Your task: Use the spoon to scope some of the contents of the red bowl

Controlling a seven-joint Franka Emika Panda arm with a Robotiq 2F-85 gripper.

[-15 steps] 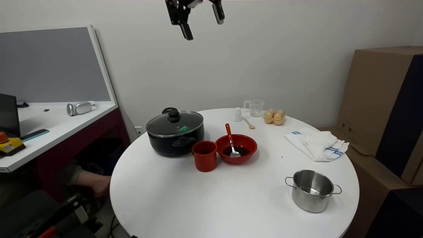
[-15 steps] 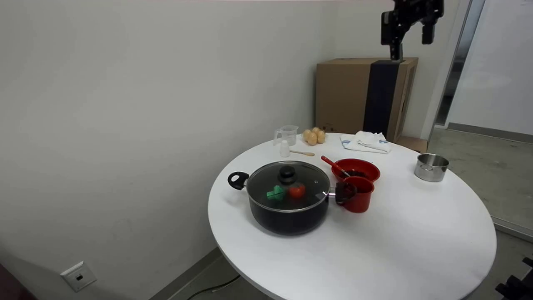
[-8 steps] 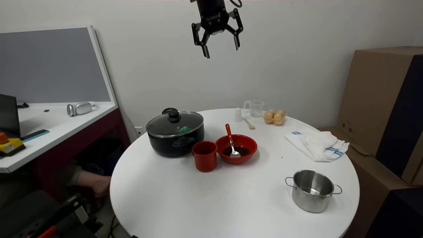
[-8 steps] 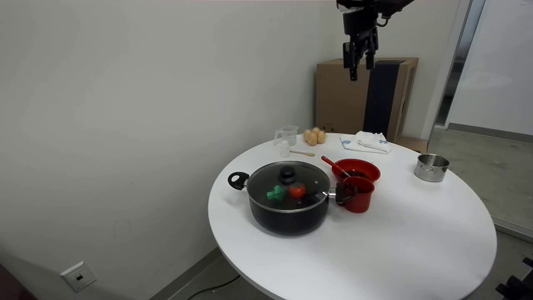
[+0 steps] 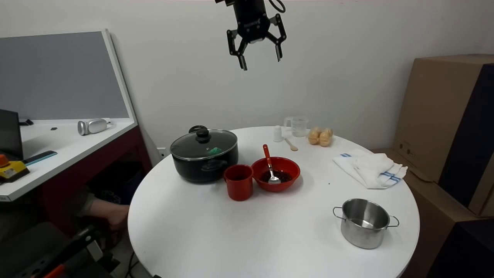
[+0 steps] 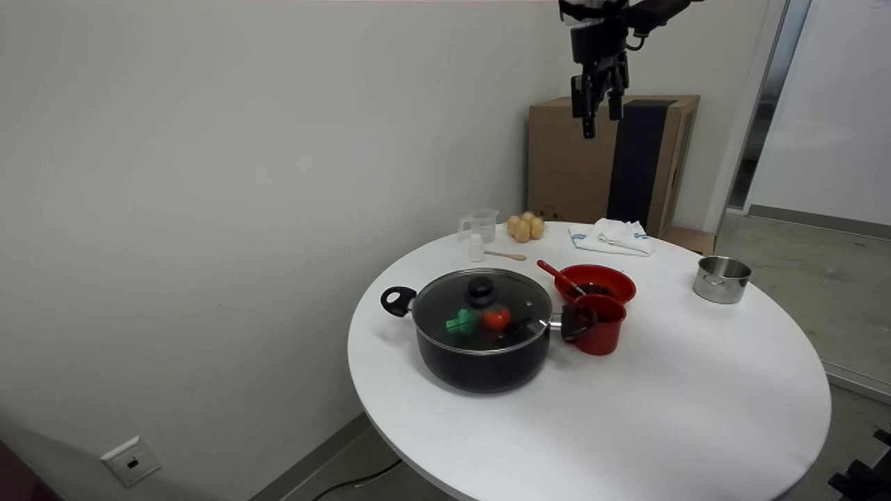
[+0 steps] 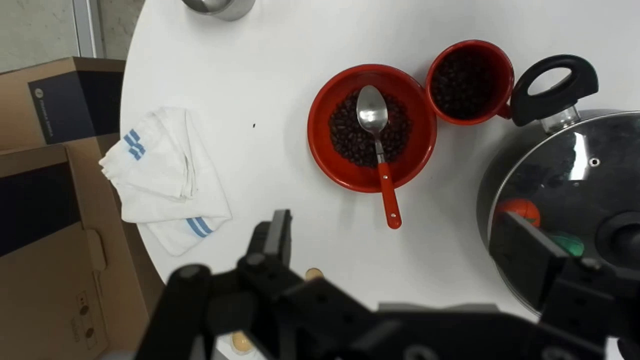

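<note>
Gripper: fingers spread wide, nothing held, well above level of red bowl in both exterior views. Spoon: in red bowl, scoop on dark, bean-like contents, red handle leaning across bowl's rim and projecting past it. Red cup: just beside red bowl. Lidded black pot: near red bowl, on same side as red cup. Steel pot, white cloth: well apart from red bowl.

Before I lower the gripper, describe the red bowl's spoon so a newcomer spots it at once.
On the round white table, find the big black lidded pot, the red cup beside it, then the red bowl beside that. The spoon leans over its rim, scoop on dark, bean-like contents. Unlike the tan spoon nearby, it has a red handle and shiny metal scoop.
</note>
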